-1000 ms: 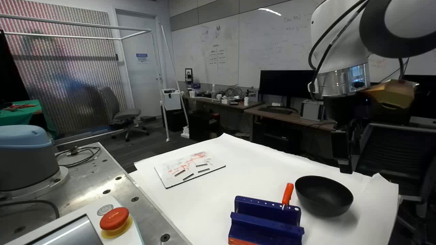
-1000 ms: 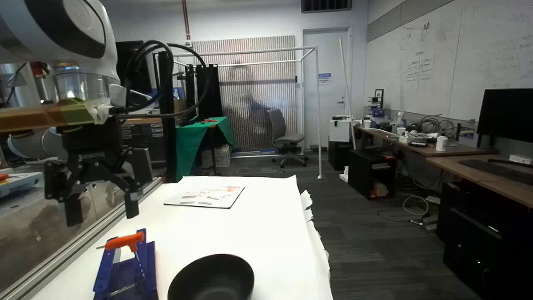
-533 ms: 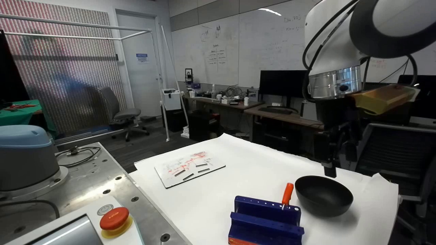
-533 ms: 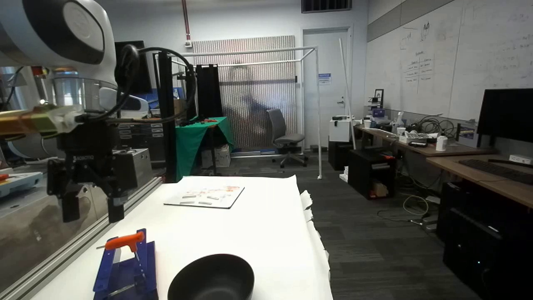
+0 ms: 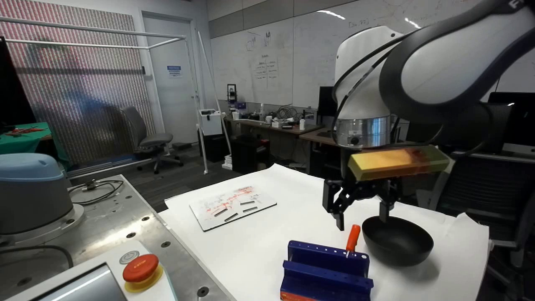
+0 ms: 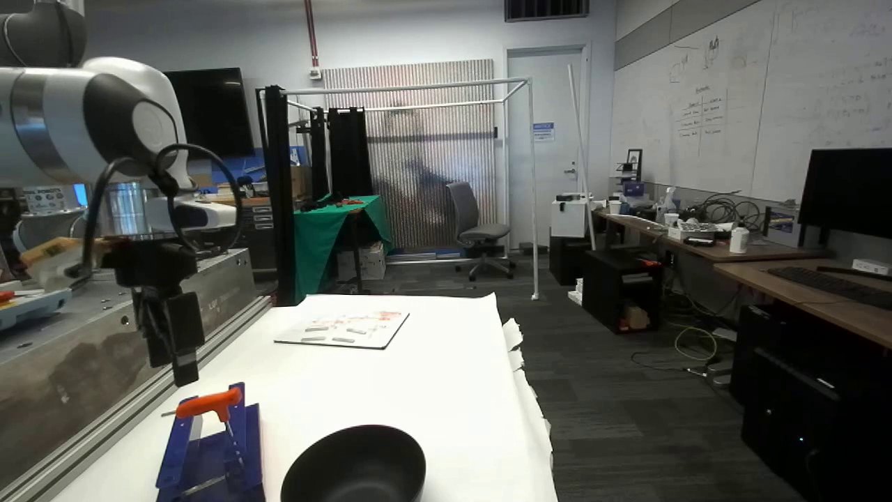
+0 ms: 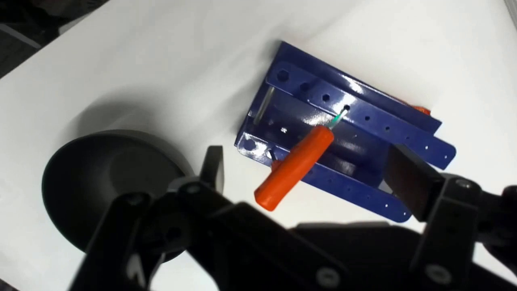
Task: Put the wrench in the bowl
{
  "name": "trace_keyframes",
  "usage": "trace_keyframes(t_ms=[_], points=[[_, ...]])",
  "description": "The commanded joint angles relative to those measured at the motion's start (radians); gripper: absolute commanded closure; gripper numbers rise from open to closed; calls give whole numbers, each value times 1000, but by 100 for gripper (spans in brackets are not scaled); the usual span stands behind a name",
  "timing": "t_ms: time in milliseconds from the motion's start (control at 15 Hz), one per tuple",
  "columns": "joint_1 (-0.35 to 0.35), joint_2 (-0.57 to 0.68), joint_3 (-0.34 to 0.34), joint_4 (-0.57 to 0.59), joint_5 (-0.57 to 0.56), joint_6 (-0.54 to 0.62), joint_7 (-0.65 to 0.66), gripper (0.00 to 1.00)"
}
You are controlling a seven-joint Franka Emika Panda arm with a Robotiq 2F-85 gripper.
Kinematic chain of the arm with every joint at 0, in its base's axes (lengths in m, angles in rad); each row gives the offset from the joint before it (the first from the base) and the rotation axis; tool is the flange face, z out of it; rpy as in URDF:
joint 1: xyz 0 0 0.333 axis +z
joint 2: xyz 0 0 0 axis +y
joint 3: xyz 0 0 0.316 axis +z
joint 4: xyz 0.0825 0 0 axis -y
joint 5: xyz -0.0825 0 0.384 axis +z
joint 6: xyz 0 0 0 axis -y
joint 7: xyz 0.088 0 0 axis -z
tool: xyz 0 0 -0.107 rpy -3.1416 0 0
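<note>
In an exterior view the gripper [image 5: 362, 219] has swung left and sunk since half a second ago, and it has turned: its fingers [image 5: 340, 221], then nearly one behind the other, now stand side by side. The yellow-wrapped box [image 5: 388, 164] on the wrist [image 5: 370, 133] has come round to the near side, and the arm [image 5: 439, 75] now hides more of the monitor [image 5: 327, 100] behind. The gripper is released, its fingers wide apart, above the orange T-handle hex wrench [image 6: 209, 403], whose handle shows between them in the wrist view. It has kept its place, handle up, shaft down in the blue hex-key stand [image 5: 326, 269]. The black bowl [image 5: 399, 244], right of the stand in both exterior views and apart from it, has not moved; nor has the small whiteboard [image 5: 234, 207] on the far left of the table [image 5: 301, 200].
</note>
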Motion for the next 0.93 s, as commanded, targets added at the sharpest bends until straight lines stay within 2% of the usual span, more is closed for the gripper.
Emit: trace_keyframes(t_ms=[0, 133, 333, 400, 467, 533, 733, 867], points=[[39, 65, -30, 49, -90, 79, 240, 0], [51, 89, -48, 52, -136, 84, 364, 0], [59, 117, -62, 53, -142, 67, 442, 0], [61, 125, -65, 53, -136, 70, 450, 25], [62, 133, -68, 54, -129, 68, 450, 26], [63, 140, -71, 55, -128, 66, 457, 32], [72, 146, -78, 49, -147, 76, 479, 58], [79, 148, -81, 50, -154, 72, 491, 72]])
